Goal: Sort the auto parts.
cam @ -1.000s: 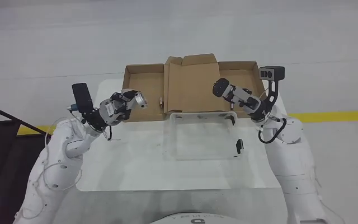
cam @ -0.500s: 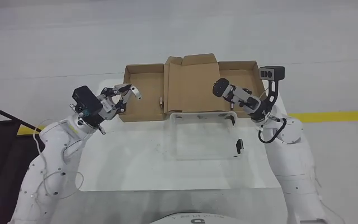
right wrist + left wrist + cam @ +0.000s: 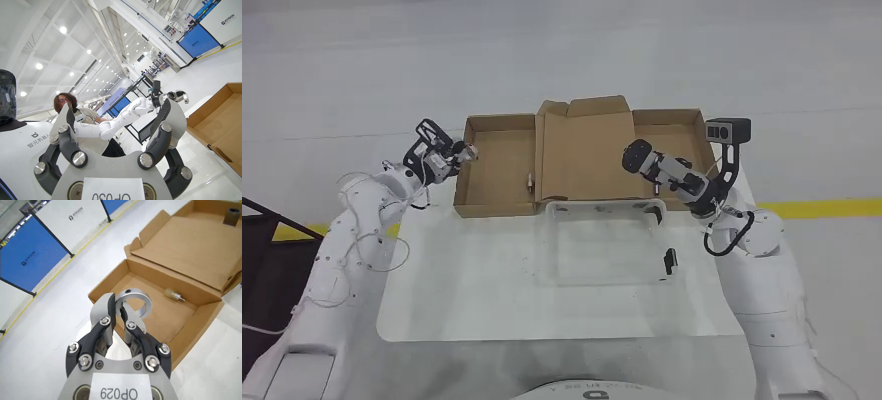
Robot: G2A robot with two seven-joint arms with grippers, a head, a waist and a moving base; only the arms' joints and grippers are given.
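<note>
One ring (image 3: 148,302) sits pinched by its rim in my left jaws, my right jaws gape empty, so I should lower it well inside the box (image 3: 170,277) before releasing.

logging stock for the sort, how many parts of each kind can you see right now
silver metal ring, in the jaws of the left gripper: 1
pale fitting with a metal pin, in the cardboard box: 1
dark cylindrical part: 1
small black part, on the table: 1
total: 4
</note>
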